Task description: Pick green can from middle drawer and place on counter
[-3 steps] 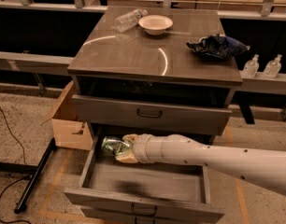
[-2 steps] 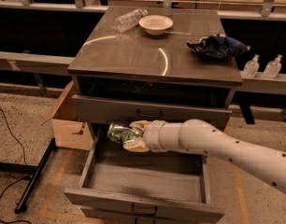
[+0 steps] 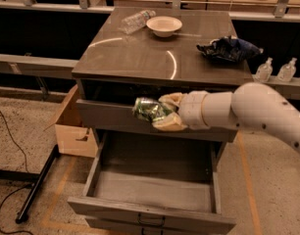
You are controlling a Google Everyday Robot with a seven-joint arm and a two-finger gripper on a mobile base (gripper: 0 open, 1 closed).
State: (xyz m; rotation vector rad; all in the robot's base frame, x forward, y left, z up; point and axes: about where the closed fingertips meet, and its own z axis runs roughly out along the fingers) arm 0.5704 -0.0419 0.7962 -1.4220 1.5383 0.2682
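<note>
My gripper [image 3: 160, 112] is shut on the green can [image 3: 149, 109], a dented metallic green can held on its side. It hangs in the air in front of the shallow upper drawer's front, above the open middle drawer [image 3: 155, 213] and just below the counter's thick dark edge. The middle drawer is pulled far out and its grey inside shows nothing in it. The counter [image 3: 140, 58] is the glossy grey-brown cabinet top behind and above the can. My white arm reaches in from the right.
On the counter lie a clear plastic bottle [image 3: 135, 20], a white bowl [image 3: 164, 25] and a dark blue crumpled bag [image 3: 229, 49]. A cardboard box [image 3: 74, 131] stands left of the cabinet. A black stand leg [image 3: 37, 185] and cables lie on the floor at left. Two small bottles [image 3: 276, 70] stand at right.
My gripper has lifted the green can up out of the middle drawer, from near the drawer's back to in front of the upper drawer, and moved it a little right.
</note>
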